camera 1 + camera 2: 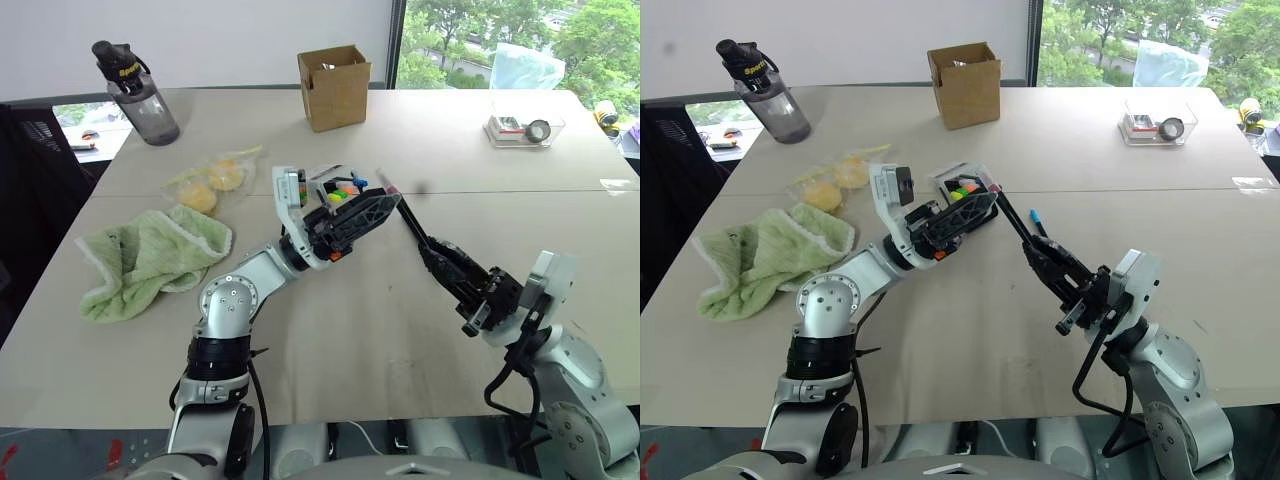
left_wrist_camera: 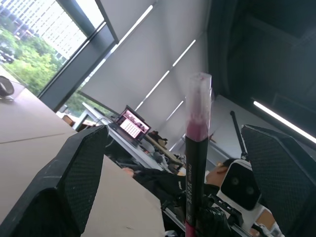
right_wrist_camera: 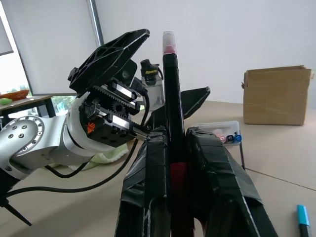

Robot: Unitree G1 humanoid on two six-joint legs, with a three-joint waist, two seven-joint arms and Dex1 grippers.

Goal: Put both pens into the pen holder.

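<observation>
The slim magenta-and-black marker pen (image 3: 173, 113) stands clamped between the right gripper (image 1: 452, 272)'s 2 black fingers, pale pink end leading. Its tip sits between the left gripper (image 1: 345, 215)'s widely spread fingers, which grasp nothing. To do this step well, I judge the pen should be lined up over the small black-framed pen holder (image 1: 965, 190), seemingly just behind the left gripper on the table. The blue-capped second pen (image 1: 1038, 221) lies just beside the right gripper.
</observation>
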